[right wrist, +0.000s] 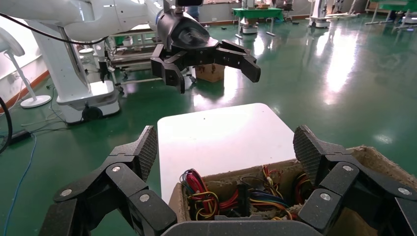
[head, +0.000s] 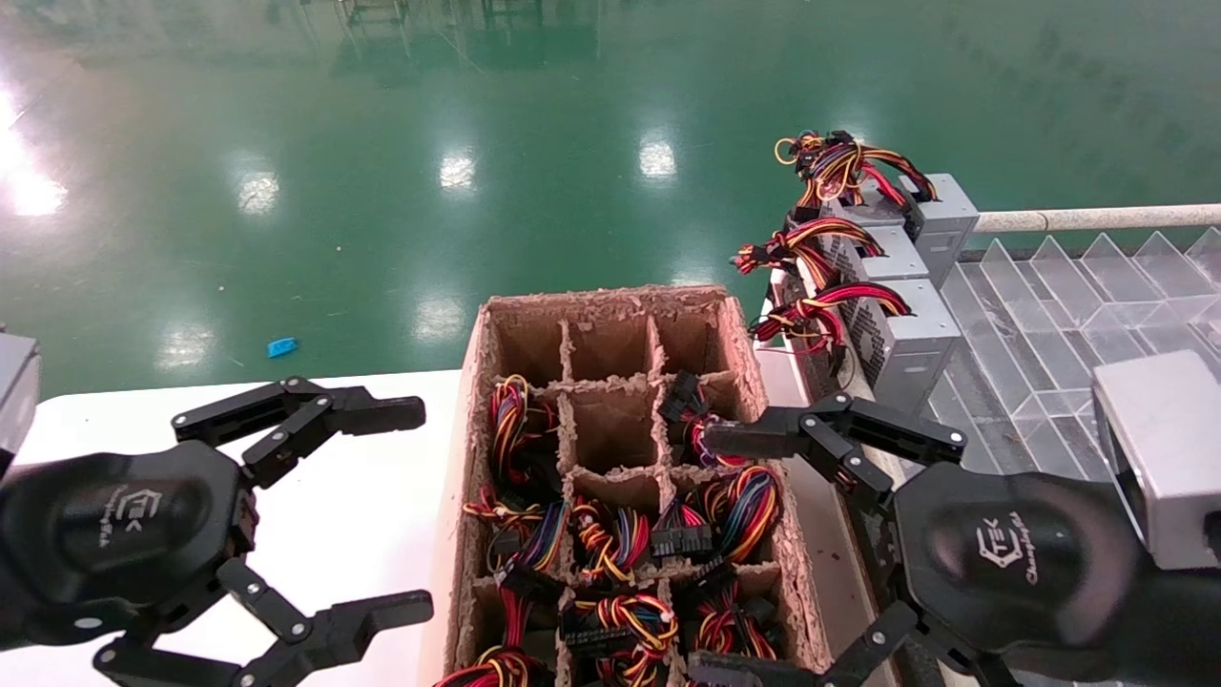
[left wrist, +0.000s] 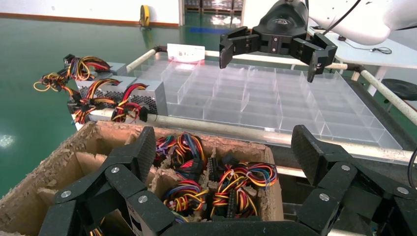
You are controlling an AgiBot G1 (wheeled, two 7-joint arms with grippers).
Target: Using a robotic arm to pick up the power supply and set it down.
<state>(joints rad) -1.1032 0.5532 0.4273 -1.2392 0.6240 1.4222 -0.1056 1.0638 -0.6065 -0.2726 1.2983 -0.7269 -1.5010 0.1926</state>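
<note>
Three grey power supplies [head: 906,339] with red, yellow and black wire bundles stand in a row on the left end of a clear divided tray [head: 1040,324], far right. They also show in the left wrist view as power supplies [left wrist: 125,93]. More wire bundles [head: 734,506] fill cells of a brown cardboard box [head: 472,382]. My right gripper [head: 706,553] hangs open over the box's right side, empty. My left gripper [head: 410,510] is open and empty above the white table [head: 382,572], left of the box.
The cardboard box [left wrist: 49,167] has several empty cells at its far end. A metal rail [left wrist: 211,125] runs between box and tray [left wrist: 275,98]. Green floor lies beyond the table [right wrist: 221,132]. Each wrist view shows the other gripper: right gripper [left wrist: 275,44], left gripper [right wrist: 206,54].
</note>
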